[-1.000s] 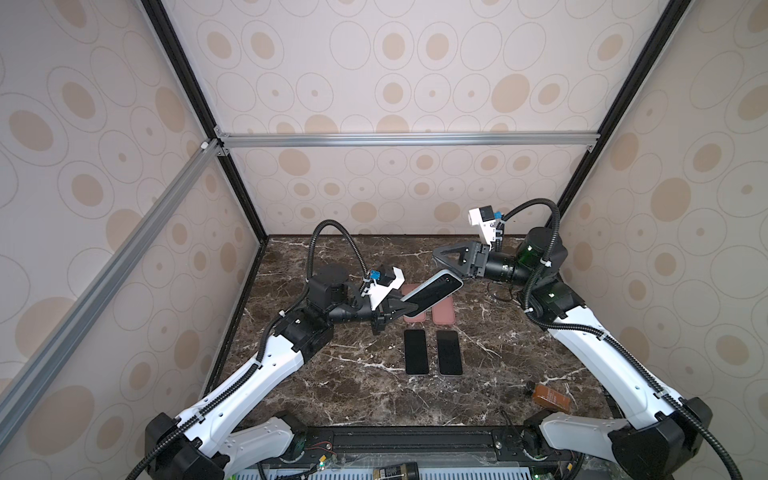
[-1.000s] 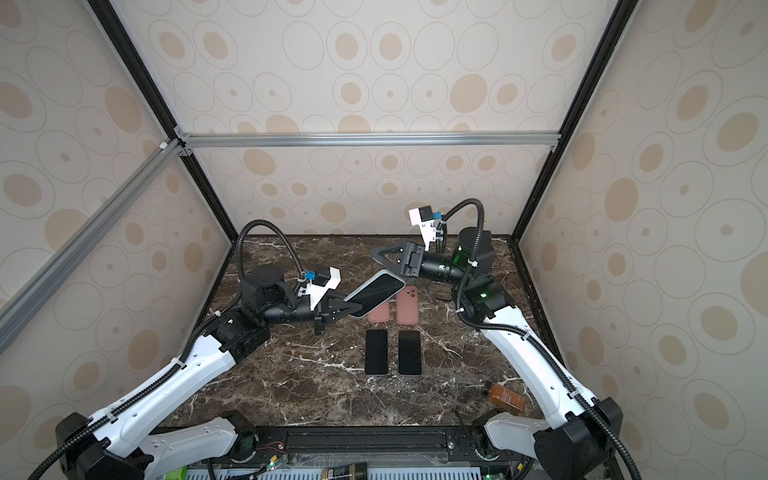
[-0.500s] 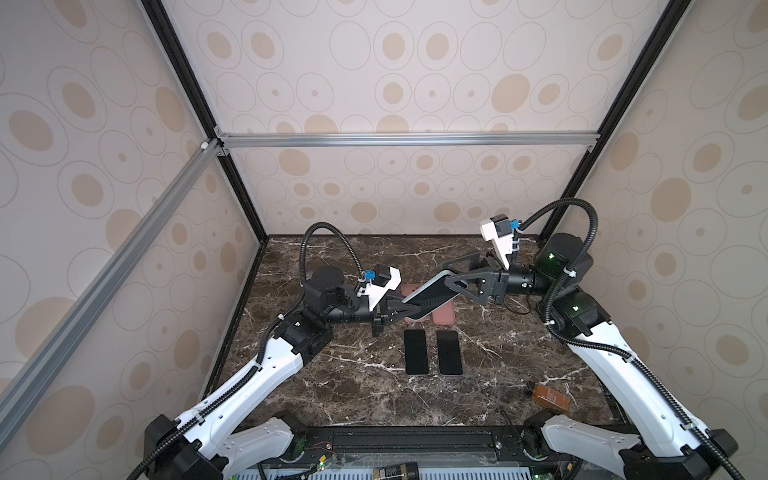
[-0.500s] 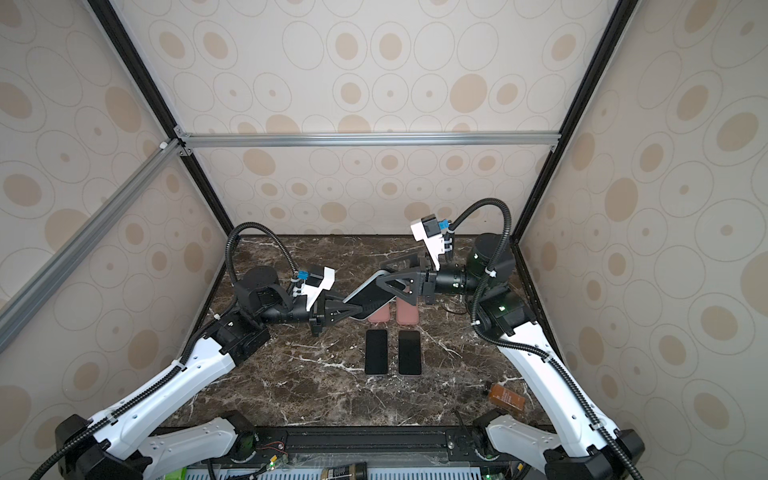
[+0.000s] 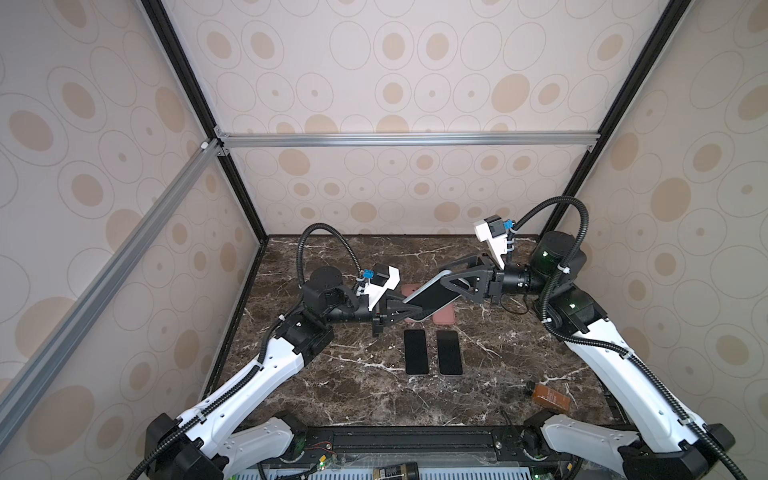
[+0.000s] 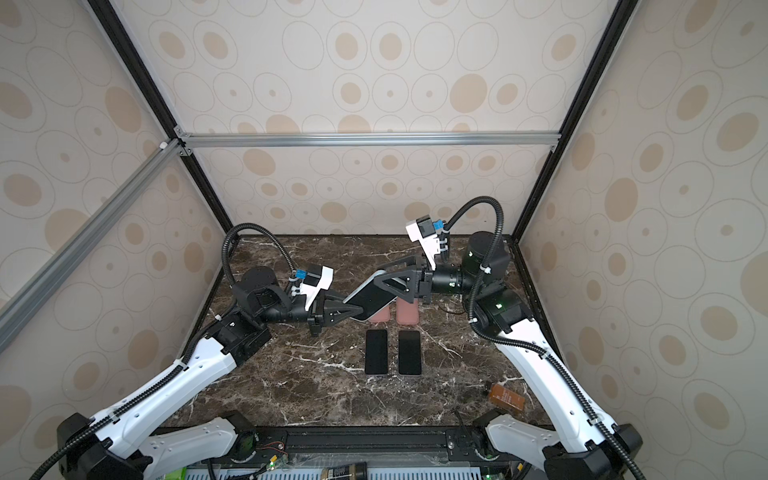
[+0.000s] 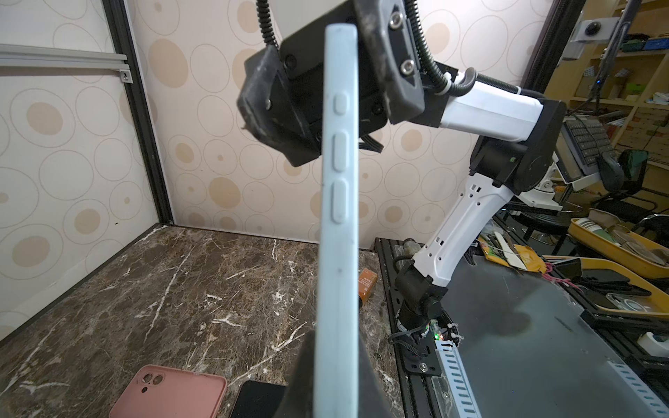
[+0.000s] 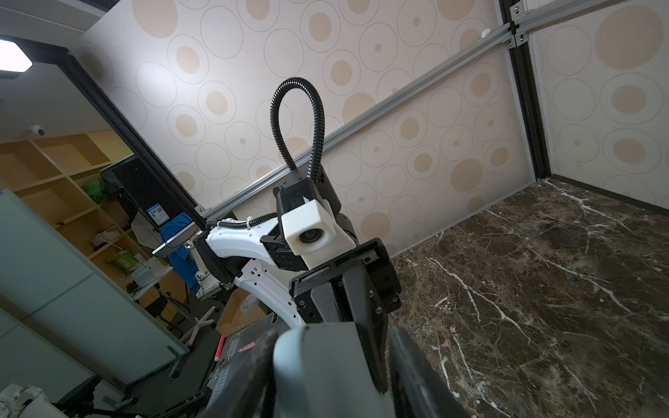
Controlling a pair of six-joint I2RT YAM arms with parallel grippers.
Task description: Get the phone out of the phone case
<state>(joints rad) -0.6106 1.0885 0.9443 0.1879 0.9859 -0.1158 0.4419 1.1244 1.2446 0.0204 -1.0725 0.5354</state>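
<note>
The phone in its light blue phone case hangs tilted above the table in both top views, dark screen up. My left gripper is shut on its lower end, and in the left wrist view the fingers pinch its thickness. My right gripper straddles the upper end. In the right wrist view the phone sits between the right gripper's fingers: one lies against its edge, and a slim gap shows at the other.
Two bare black phones lie side by side on the marble table. Two pink cases lie just behind them, under the held phone. A small brown box sits at the front right.
The right arm has swung its wrist round and slid its jaws over the phone's upper end, and the jaws have narrowed. The left gripper has kept its hold.
</note>
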